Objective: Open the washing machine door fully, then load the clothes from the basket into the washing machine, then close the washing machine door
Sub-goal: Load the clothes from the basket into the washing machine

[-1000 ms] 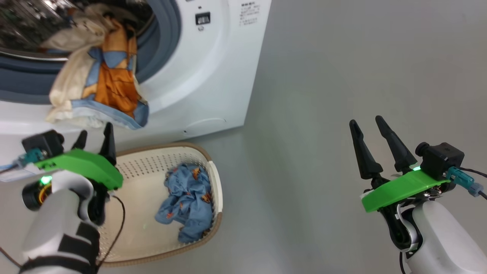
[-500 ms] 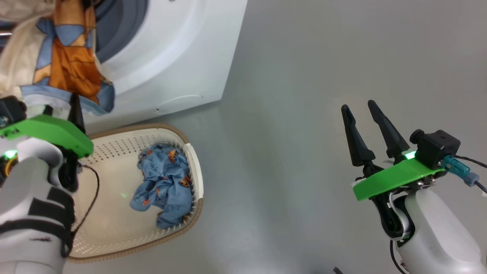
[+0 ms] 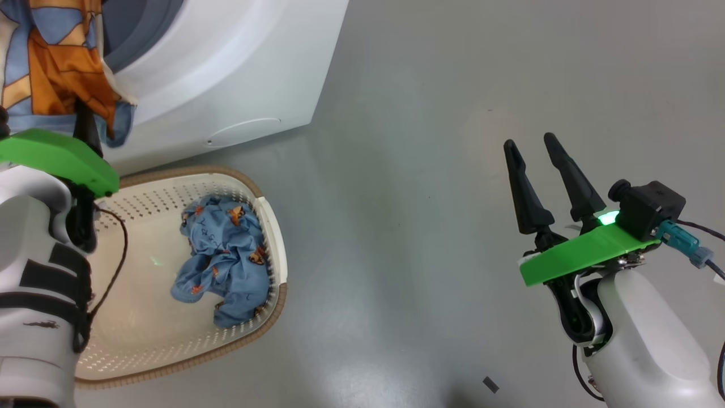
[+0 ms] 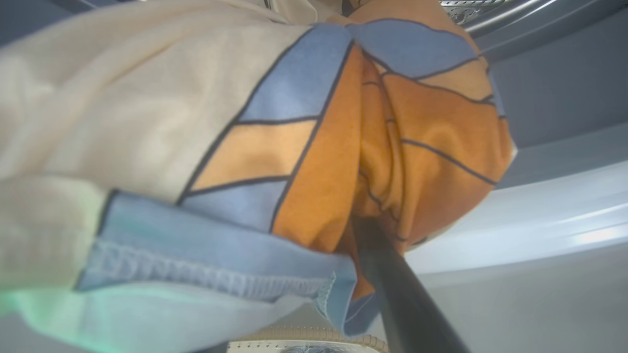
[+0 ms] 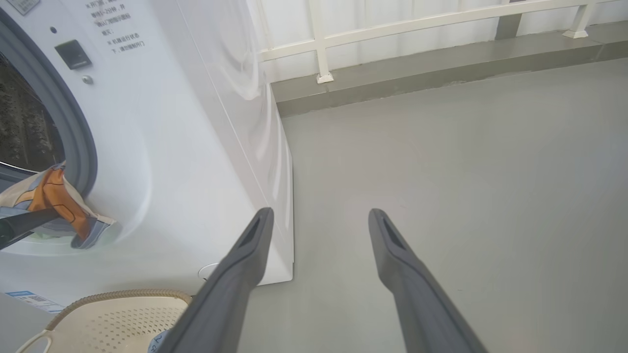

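Observation:
The washing machine stands at the upper left with its door out of view. A cream, orange and blue garment hangs out of the drum mouth over the grey seal. My left gripper is pushed in under its hem. One finger shows, set wide off centre as when open, and cloth hides the other. The basket sits on the floor below, holding the light blue printed clothes. My right gripper hovers open and empty over bare floor, far right.
Grey floor stretches to the right of the machine. A white railing on a grey kerb runs along the back. A small dark scrap lies on the floor near my right arm. A blue label marks the machine's lower corner.
The head camera has swung, shifting the whole picture left. My left gripper has moved down and across to the hanging garment's hem. The right gripper keeps its pose.

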Controlling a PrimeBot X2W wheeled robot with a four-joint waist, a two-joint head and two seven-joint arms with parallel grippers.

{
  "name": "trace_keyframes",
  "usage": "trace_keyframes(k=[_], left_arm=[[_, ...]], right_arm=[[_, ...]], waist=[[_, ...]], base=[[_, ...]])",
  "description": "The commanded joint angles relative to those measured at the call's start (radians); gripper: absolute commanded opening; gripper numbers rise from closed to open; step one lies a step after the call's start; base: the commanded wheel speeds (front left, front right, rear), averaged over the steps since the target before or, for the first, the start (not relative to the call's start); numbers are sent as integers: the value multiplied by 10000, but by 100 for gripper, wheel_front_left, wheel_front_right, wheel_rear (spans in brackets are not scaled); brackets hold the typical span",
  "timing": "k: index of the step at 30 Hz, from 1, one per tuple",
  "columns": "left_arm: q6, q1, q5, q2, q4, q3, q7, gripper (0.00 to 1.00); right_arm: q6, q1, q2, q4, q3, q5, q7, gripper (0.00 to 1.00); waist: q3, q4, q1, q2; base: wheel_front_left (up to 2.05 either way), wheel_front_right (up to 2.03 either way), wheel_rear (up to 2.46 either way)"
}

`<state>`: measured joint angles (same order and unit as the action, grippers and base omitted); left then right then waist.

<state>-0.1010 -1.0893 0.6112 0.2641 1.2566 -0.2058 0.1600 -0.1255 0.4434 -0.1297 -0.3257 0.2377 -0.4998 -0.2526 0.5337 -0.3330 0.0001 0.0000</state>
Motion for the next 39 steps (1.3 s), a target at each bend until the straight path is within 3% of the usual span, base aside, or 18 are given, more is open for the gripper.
trace_keyframes(k=[1, 12, 23, 27, 39], left_arm=[[-36, -167, -123, 313, -80, 96, 174, 0], [-238, 74, -263, 73, -82, -395, 511, 0], [-294, -143, -113, 2, -1254, -967, 767, 0], [-245, -830, -105, 144, -1262, -1002, 478, 0], [611, -3831, -971, 981, -897, -1580, -71, 0]], right_arm=[[-52, -9, -7, 196, 98, 77, -92, 100], [-52, -91, -7, 66, 100, 55, -92, 100], [-52, -272, -135, -16, 118, 12, -92, 100], [-52, -151, -161, 88, 238, 3, -92, 100], [-52, 87, 44, 408, 199, 50, -92, 100]], waist=[[-32, 23, -1, 0], [-434, 319, -1, 0], [-784, 796, -1, 0], [-430, 735, -1, 0], [1588, -116, -1, 0]], base=[[0, 0, 0], [0, 0, 0], [0, 0, 0], [0, 0, 0], [0, 0, 0]])
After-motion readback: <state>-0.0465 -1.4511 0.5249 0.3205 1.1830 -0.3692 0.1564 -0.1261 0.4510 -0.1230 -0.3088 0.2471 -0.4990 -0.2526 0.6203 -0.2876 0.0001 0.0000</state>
